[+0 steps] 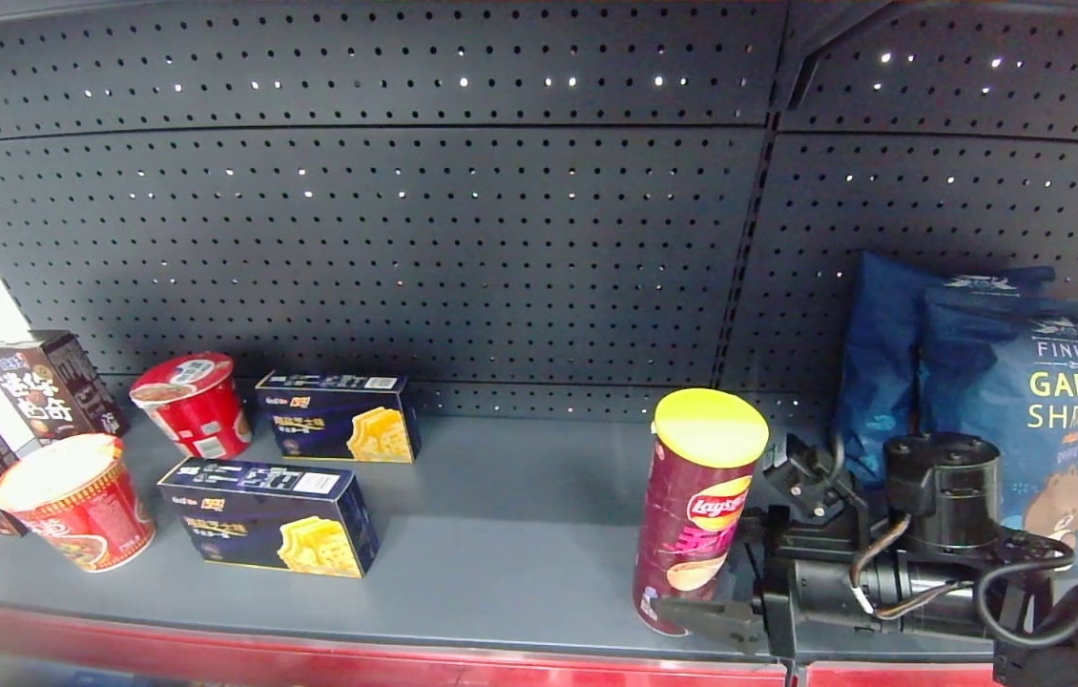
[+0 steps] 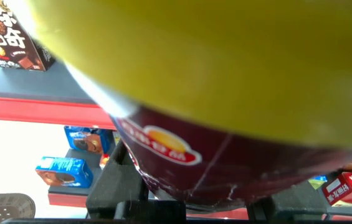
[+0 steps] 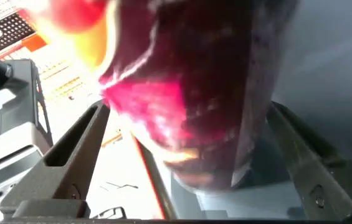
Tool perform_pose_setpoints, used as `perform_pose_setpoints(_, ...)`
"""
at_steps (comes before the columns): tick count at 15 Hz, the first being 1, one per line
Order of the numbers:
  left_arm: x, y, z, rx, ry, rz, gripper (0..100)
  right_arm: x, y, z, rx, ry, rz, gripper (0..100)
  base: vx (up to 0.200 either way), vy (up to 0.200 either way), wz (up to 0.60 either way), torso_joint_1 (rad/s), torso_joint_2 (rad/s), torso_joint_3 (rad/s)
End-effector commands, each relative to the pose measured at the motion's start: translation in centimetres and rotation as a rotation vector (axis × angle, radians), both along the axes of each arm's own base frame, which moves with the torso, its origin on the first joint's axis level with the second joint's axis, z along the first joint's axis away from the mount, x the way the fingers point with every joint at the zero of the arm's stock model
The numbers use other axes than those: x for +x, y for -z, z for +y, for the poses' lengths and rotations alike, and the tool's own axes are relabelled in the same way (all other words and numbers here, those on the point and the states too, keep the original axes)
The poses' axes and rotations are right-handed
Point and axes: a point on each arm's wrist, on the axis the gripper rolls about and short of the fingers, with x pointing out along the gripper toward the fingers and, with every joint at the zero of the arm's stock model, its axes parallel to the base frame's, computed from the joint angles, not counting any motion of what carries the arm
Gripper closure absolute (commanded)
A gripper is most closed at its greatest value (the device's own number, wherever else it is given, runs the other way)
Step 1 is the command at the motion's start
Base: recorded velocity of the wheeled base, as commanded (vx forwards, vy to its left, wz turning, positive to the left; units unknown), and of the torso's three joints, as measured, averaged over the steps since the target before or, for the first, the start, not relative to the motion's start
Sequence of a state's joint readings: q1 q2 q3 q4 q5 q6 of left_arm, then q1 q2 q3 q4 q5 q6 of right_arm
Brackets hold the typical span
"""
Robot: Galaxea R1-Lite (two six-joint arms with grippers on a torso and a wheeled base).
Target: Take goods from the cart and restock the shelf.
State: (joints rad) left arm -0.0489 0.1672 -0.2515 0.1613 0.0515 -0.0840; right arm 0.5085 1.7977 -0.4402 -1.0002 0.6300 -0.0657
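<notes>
A maroon chips can [image 1: 696, 510] with a yellow lid stands upright on the grey shelf [image 1: 501, 534], right of the middle. My right gripper [image 1: 728, 536] is open around its lower half, one finger in front and one behind. In the right wrist view the can [image 3: 194, 93] sits between both fingers [image 3: 70, 162]. In the left wrist view a second maroon chips can [image 2: 225, 155], yellow lid toward the camera, is held very close in my left gripper [image 2: 200, 202], which is shut on it.
On the shelf's left stand two dark blue boxes [image 1: 272, 515], two red noodle cups [image 1: 76, 501] and brown cookie boxes [image 1: 43, 386]. Blue snack bags [image 1: 1035, 410] lean at the right, just behind my right arm. A dark pegboard [image 1: 405, 239] backs the shelf.
</notes>
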Motion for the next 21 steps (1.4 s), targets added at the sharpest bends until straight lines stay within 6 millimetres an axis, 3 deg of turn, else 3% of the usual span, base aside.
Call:
perform_pose_setpoints(1,0.0,0.0,0.0,0.0,-0.001,0.001,100,-1.4,-0.6,-0.7,0.006,-0.002,-0.013,0,0.0,0.0,0.0,0.0,0.0,0.0)
perform_pose_setpoints(10,-0.4,0.3,0.0,-0.001,-0.01,-0.02,100,-4.5,-1.1,-3.1,0.003,0.024,-0.01,0,0.0,0.0,0.0,0.0,0.0,0.0)
perform_pose_setpoints(14,-0.3,0.7,0.0,0.0,-0.01,-0.014,100,-4.7,-2.9,-5.6,0.034,0.143,-0.088,0,0.0,0.0,0.0,0.0,0.0,0.0)
perform_pose_setpoints(18,-0.3,0.8,0.0,0.0,-0.01,-0.011,100,-7.0,-4.4,-6.9,0.064,0.186,-0.172,0,0.0,0.0,0.0,0.0,0.0,0.0)
perform_pose_setpoints(21,-0.4,0.7,0.0,-0.001,-0.007,-0.02,100,-9.4,-6.6,-7.8,0.11,0.202,-0.27,0,0.0,0.0,0.0,0.0,0.0,0.0)
